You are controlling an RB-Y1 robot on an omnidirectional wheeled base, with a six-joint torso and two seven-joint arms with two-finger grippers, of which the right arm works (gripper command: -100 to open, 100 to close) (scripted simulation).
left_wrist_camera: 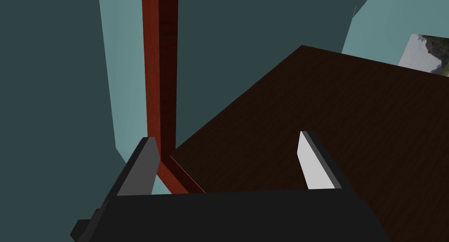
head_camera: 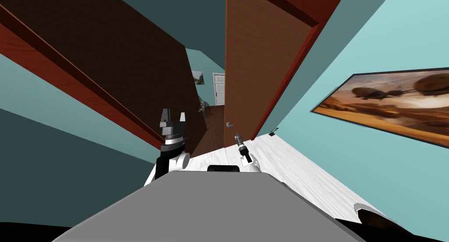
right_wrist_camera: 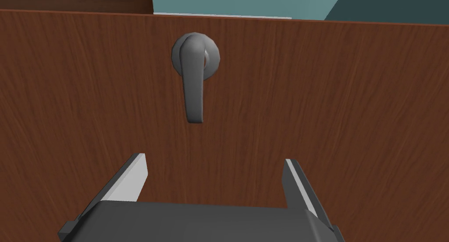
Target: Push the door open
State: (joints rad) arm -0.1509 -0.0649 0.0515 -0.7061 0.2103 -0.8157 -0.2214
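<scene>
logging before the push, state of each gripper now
Left gripper: open, holding nothing.
Right gripper: open, empty, facing the grey lever handle on the brown wooden door.

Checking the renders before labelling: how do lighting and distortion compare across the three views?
Head view: the wide lens splays the walls and door towards the corners, and everything slants. Right wrist view: the door is evenly lit, the handle is crisp, and there is no glare. Left wrist view: the brown panel is in deep shade, and the frame is brighter.
</scene>
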